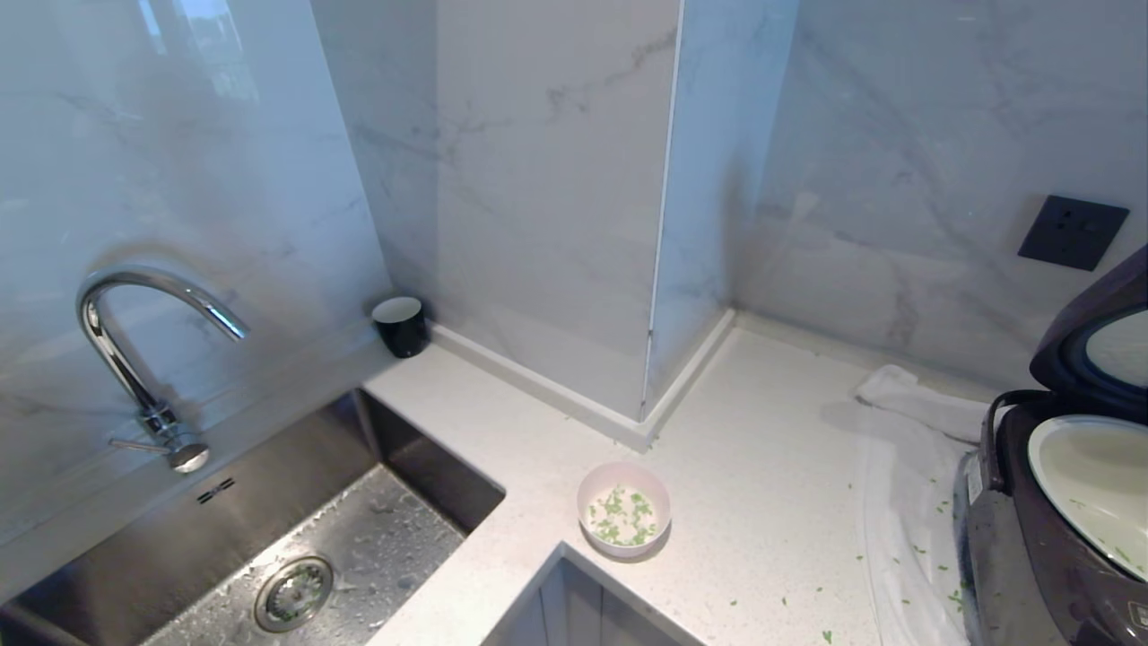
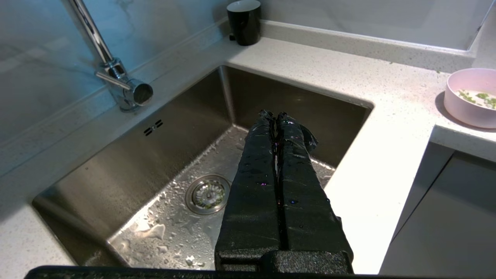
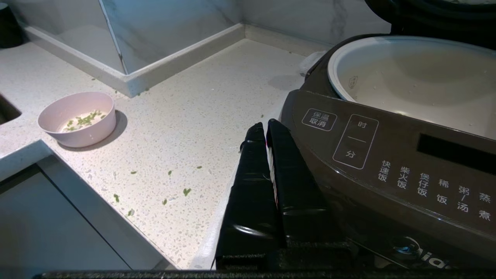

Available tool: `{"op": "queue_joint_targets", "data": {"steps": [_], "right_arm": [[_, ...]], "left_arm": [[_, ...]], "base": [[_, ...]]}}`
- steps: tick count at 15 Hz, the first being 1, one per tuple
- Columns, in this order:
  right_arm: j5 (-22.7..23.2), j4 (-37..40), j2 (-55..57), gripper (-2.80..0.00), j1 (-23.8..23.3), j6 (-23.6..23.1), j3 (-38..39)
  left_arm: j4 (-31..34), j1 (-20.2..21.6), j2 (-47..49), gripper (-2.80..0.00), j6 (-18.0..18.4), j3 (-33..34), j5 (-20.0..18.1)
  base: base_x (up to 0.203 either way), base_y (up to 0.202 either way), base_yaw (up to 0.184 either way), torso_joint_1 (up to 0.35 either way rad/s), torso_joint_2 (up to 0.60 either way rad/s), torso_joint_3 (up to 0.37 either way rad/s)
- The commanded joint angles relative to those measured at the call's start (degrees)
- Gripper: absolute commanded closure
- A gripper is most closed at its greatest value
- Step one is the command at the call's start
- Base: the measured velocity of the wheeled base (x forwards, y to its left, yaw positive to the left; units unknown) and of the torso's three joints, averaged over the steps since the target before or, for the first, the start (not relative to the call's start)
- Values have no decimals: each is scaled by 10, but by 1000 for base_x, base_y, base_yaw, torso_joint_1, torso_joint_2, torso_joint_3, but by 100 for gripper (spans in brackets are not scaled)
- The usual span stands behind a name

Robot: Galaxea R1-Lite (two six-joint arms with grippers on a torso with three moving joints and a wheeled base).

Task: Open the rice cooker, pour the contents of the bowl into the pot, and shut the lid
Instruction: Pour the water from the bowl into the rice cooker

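The dark rice cooker (image 1: 1031,556) stands at the counter's right edge with its lid (image 1: 1099,345) raised. Its cream pot (image 1: 1090,480) is exposed, with a few green bits inside. The pink bowl (image 1: 623,509) sits on the counter near the front edge, upright, with green contents (image 1: 621,516) in it. My left gripper (image 2: 276,114) hangs shut and empty over the sink. My right gripper (image 3: 263,126) is shut and empty beside the rice cooker (image 3: 387,155), in front of its control panel. The bowl (image 3: 77,118) lies well to its side. Neither arm shows in the head view.
A steel sink (image 1: 296,538) with a tap (image 1: 134,359) fills the left. A black cup (image 1: 401,325) stands by the wall. A white cloth (image 1: 906,484) lies under and beside the cooker. Green bits (image 1: 825,635) are scattered on the counter. A dark socket (image 1: 1072,231) is on the wall.
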Motion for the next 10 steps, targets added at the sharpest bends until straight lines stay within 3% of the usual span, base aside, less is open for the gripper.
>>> {"op": "queue_joint_targets", "data": {"steps": [1, 10], "right_arm": [[0, 0, 0, 0, 0, 0, 0], [0, -3, 0, 0, 0, 1, 0]], "left_arm": [[0, 0, 1, 0, 2, 1, 0], [0, 0, 1, 0, 5, 0, -4]], "base": [[0, 0, 0, 0, 0, 0], [0, 0, 0, 0, 0, 0]]}}
